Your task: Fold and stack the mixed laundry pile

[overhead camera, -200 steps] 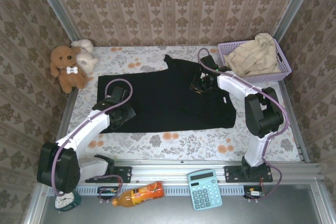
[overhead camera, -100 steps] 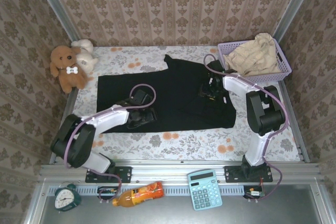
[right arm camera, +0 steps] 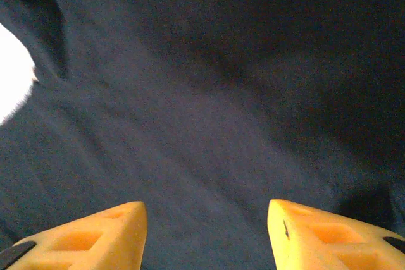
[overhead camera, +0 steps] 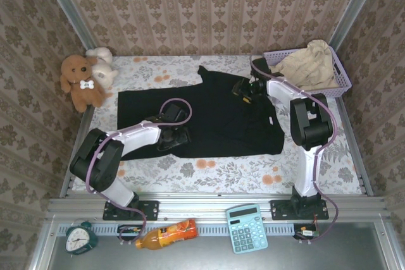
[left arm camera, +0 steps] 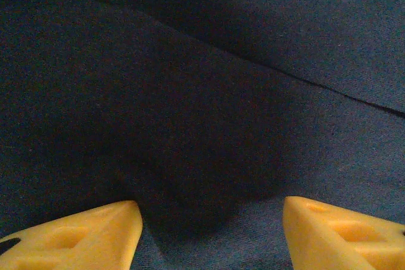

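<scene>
The large black garment [overhead camera: 215, 118] lies spread flat across the middle of the table. The pale beige garment [overhead camera: 307, 67] is heaped in the lavender basket [overhead camera: 342, 84] at the back right. My left gripper [overhead camera: 174, 136] rests low on the black cloth near its front edge. In the left wrist view that gripper [left arm camera: 212, 232] is open, with bare black cloth [left arm camera: 190, 93] between its yellow fingertips [left arm camera: 95, 229]. My right gripper [overhead camera: 243, 88] is over the garment's far right part. In the right wrist view the right gripper [right arm camera: 205, 232] is open above the black cloth [right arm camera: 202, 93], holding nothing.
Brown and cream plush toys [overhead camera: 83, 79] sit at the back left corner. A calculator [overhead camera: 247, 227], an orange bottle [overhead camera: 166, 234] and a small clock [overhead camera: 80, 239] lie on the near ledge below the rail. Patterned walls close in three sides.
My left gripper slid right along the black garment's front part. The right gripper moved toward the far edge. Both jaws spread wider.
</scene>
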Robot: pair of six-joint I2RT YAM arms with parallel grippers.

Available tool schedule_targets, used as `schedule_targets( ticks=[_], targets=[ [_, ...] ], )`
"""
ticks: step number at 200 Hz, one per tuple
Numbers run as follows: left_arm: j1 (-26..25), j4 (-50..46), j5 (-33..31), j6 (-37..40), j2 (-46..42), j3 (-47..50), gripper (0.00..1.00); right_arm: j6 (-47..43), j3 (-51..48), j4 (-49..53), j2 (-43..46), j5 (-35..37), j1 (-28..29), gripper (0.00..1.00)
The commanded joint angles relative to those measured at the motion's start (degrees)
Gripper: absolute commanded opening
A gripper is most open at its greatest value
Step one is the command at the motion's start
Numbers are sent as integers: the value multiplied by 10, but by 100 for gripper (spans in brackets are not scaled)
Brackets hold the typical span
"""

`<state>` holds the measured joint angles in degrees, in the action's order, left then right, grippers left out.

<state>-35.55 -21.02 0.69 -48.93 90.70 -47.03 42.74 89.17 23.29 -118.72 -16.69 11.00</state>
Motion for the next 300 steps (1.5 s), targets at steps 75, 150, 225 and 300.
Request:
schedule_targets(
  ticks=[75,150,225,300],
  targets=[
    [-7,-70,-13,21,-10,14,65,-67,-154,87,166,30,4,50],
    [-8,-66,-2,18,13,0,65,-50,-278,104,216,51,88,44],
    [-9,-71,0,16,9,9,65,-23,-269,97,157,81,114,35],
    [-8,-72,-4,19,1,20,65,-19,-245,95,157,82,116,13]
  ],
)
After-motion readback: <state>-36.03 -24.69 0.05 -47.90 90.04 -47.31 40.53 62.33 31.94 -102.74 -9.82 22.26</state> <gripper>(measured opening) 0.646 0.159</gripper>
